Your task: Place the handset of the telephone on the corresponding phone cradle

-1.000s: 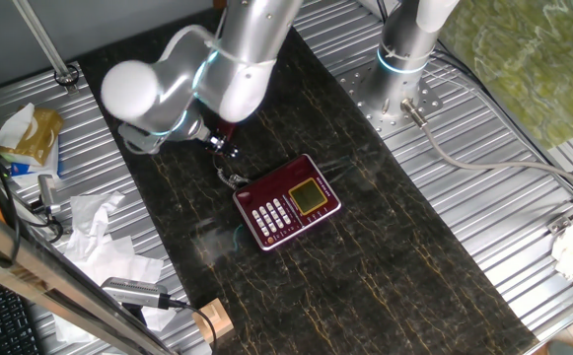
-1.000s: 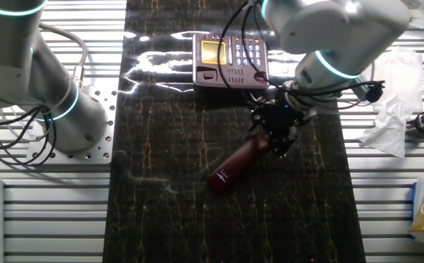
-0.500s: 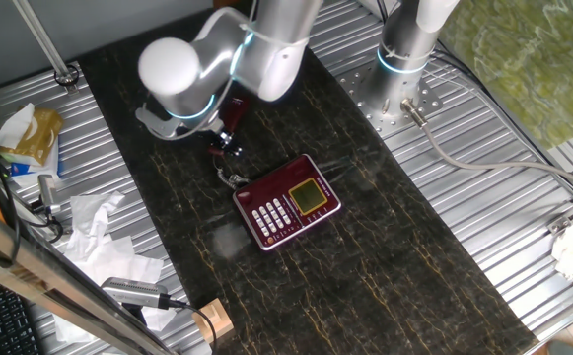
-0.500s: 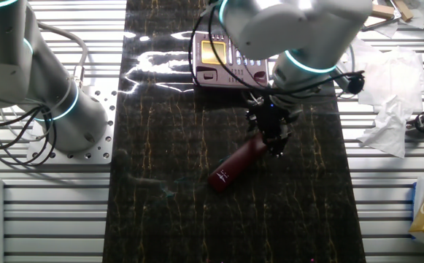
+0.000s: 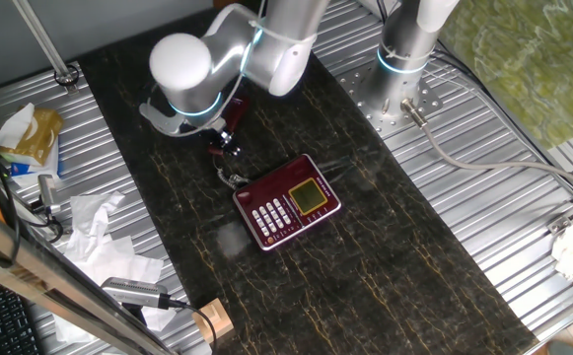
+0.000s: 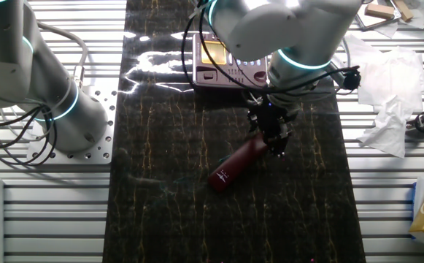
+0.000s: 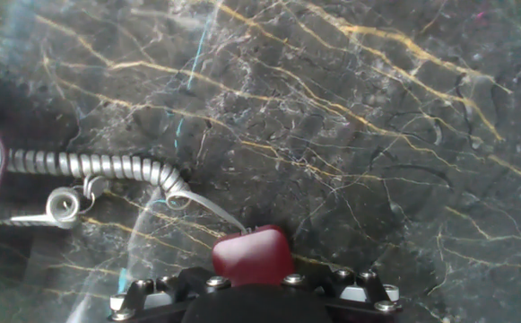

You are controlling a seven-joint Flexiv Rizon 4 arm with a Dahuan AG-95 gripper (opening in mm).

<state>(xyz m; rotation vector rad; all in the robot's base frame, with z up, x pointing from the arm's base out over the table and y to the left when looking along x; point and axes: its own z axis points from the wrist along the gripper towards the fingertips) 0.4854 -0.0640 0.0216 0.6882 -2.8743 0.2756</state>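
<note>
- Since a second ago your arm has swung its big elbow joint across, while the gripper [image 6: 274, 133] has stayed low over the same end of the handset [image 6: 235, 164]; the handset itself lies where it lay.
- The handset rests flat on the dark marble table [image 6: 160, 212], off the telephone [image 5: 287, 201], running away from your hand at a slant, its cord end up under the fingers.
- In the hand view the red tip of the handset [image 7: 252, 254] sits between your jaws, right at the bottom edge; whether they pinch it or merely straddle it, you cannot tell.
- The curly cord [image 7: 99, 167] runs from that tip out to your hand's left, toward the phone's edge.
- The phone cradle [image 5: 249, 189], the strip of the base nearest your hand, holds nothing that can be seen.
- One fixed view hides the handset partly behind the arm; the other cuts off part of the telephone [image 6: 226, 62] behind the wrist.
</note>
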